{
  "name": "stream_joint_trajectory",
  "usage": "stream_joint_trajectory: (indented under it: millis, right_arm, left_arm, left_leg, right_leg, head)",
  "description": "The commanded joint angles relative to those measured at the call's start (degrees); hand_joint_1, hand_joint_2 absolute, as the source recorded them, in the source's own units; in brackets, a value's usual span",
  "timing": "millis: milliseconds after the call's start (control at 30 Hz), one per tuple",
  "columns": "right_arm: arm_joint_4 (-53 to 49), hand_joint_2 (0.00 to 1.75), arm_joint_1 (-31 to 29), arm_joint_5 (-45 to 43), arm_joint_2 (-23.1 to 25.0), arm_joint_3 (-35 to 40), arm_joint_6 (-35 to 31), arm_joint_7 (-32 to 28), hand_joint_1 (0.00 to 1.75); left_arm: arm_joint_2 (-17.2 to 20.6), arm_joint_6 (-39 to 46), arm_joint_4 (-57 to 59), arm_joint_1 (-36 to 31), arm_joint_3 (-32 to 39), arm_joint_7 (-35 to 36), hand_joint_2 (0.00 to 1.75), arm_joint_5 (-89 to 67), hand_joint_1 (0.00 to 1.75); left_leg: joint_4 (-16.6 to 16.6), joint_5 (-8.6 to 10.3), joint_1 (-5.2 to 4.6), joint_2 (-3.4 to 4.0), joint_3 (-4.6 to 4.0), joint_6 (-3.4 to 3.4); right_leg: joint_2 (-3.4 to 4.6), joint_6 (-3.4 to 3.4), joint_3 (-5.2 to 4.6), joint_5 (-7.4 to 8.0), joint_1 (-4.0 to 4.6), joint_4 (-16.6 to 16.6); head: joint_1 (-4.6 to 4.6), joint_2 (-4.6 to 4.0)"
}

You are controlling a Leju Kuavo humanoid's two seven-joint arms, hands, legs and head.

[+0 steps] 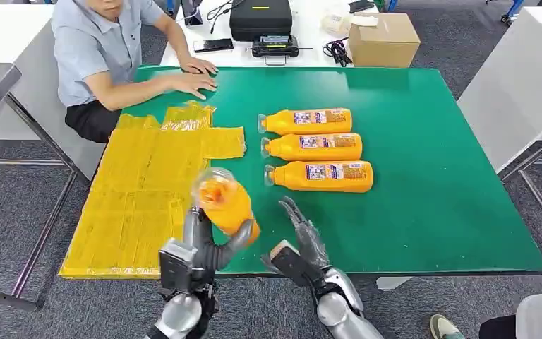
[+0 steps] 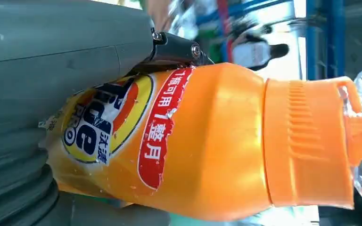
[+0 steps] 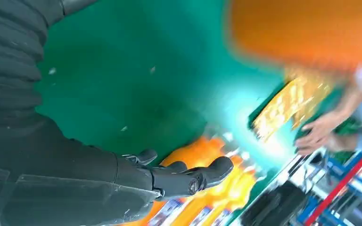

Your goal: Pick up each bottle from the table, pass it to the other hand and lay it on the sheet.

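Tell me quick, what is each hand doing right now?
Left hand: holding an orange bottle.
Right hand: open, holding nothing.

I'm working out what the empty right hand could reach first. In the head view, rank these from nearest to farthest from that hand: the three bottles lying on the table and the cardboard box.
From the right hand:
1. Nearest bottle, just beyond the fingertips.
2. Middle bottle, one row farther back.
3. Far bottle, last of the row.
4. Cardboard box, beyond the green table, to the right.

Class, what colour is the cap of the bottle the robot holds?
Orange, like the bottle; the cap shows best in the left wrist view.
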Motion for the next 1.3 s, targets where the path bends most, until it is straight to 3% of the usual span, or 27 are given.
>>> stream_joint_trajectory:
  millis: [33,200,367,433,600,967,1000,1033,1133,1200,1233,1267,1300]
  right_arm:
    - [1.36,1.75,0.32,3.54,0.57,-5.94,-1.15,-0.75,0.0]
    - [2.01,1.75,0.3,4.47,1.2,-7.15,0.62,-1.0,0.0]
    - [2.09,1.75,0.25,4.5,1.24,-7.17,0.65,-1.08,0.0]
    - [2.77,1.75,-0.16,4.16,1.61,-7.31,1.32,-1.57,0.0]
    - [6.05,1.75,-2.22,3.18,2.69,-6.58,2.48,-2.99,0.0]
    - [8.04,1.75,-3.24,1.84,3.23,-6.47,3.19,-4.04,0.0]
    - [8.02,1.75,-3.18,1.73,3.22,-6.58,3.35,-4.07,0.0]
    - [7.98,1.75,-3.16,1.74,3.16,-6.65,3.43,-4.14,0.0]
    - [7.98,1.75,-3.16,1.74,3.16,-6.65,3.43,-4.14,0.0]
    - [7.77,1.75,-3.14,1.66,3.16,-6.86,3.61,-4.18,0.0]
    - [7.73,1.75,-3.14,1.66,3.17,-6.94,3.63,-4.21,0.0]
    - [7.67,1.75,-3.13,1.64,3.11,-7.08,3.63,-4.17,0.0]
    - [7.59,1.75,-3.1,1.64,3.06,-7.2,3.65,-4.17,0.0]
  left_arm:
    - [-1.34,3.6,5.8,-1.08,18.85,7.18,1.75,-50.13,1.75]
    - [4.67,3.6,15.56,-6.83,15.17,21.9,1.75,-65.42,1.75]
    - [4.89,3.6,15.84,-7.15,15.17,21.78,1.75,-65.07,1.75]
    - [6.34,3.6,17.27,-8.71,15.16,26.88,1.75,-71.12,1.73]
    - [9.66,3.6,29.89,-15.81,15.11,29.83,1.75,-76.77,1.75]
    - [10.05,2.0,47.68,-23.57,15.69,31.44,1.75,-75.55,1.75]
    - [10.04,0.54,48.21,-23.8,15.68,30.91,1.75,-75.27,1.68]
    - [9.93,-2.09,48.74,-24.05,15.86,30.09,1.75,-74.41,1.4]
    - [9.93,-2.09,48.74,-24.05,15.86,30.09,1.75,-74.41,1.4]
    - [9.79,-4.32,48.98,-23.97,16.24,29.2,1.75,-73.2,0.99]
    - [9.68,-4.92,49.05,-23.87,16.74,28.83,1.75,-72.32,1.31]
    - [9.67,-5.8,49.48,-23.67,16.65,28.64,1.75,-72.17,1.34]
    - [9.57,-6.5,49.7,-23.67,17.06,28.65,1.75,-71.54,1.1]
  left_leg:
    - [-0.06,-0.05,0.06,0.18,0.19,-0.11]
    - [-0.11,0.01,0.05,0.06,0.26,-0.14]
    - [-0.04,-0.04,0.12,0.13,0.24,-0.14]
    - [-0.05,0.06,0.09,-0.02,0.14,-0.1]
    - [-0.05,0.0,0.13,0.12,0.3,-0.2]
    - [-0.05,0.05,0.09,0.06,0.2,-0.14]
    - [-0.02,0.03,0.13,0.1,0.19,-0.14]
    - [-0.03,0.01,0.12,0.08,0.23,-0.14]
    - [-0.03,0.03,0.1,0.05,0.23,-0.14]
    - [-0.02,0.02,0.11,0.14,0.25,-0.16]
    - [-0.04,0.06,0.07,0.09,0.22,-0.12]
    - [-0.01,0.03,0.12,0.16,0.3,-0.18]
    - [-0.03,0.07,0.08,0.11,0.22,-0.13]
  right_leg:
    - [0.15,-0.13,0.15,0.0,0.06,-0.06]
    - [-0.03,-0.16,0.22,-0.01,0.06,-0.08]
    - [0.05,-0.17,0.18,-0.03,0.12,-0.01]
    - [-0.04,-0.09,0.13,-0.02,0.07,-0.03]
    - [0.08,-0.2,0.28,-0.04,0.12,0.0]
    - [0.04,-0.13,0.18,-0.01,0.07,0.02]
    - [0.08,-0.13,0.18,-0.01,0.1,0.01]
    - [0.05,-0.14,0.23,-0.03,0.1,0.02]
    - [0.04,-0.13,0.24,-0.03,0.08,0.02]
    - [0.13,-0.16,0.26,0.0,0.09,0.02]
    - [0.1,-0.11,0.24,0.02,0.05,0.02]
    - [0.15,-0.18,0.3,0.02,0.1,0.02]
    - [0.11,-0.12,0.22,0.04,0.06,0.02]
  head:
    - [-0.02,0.0]
    - [-0.02,0.0]
    - [-0.02,0.0]
    - [0.02,0.0]
    - [0.02,0.0]
    - [0.0,0.0]
    - [0.02,0.0]
    - [0.02,0.0]
    - [0.02,0.0]
    - [0.0,0.0]
    - [0.0,0.0]
    - [0.02,0.0]
    - [0.02,0.0]
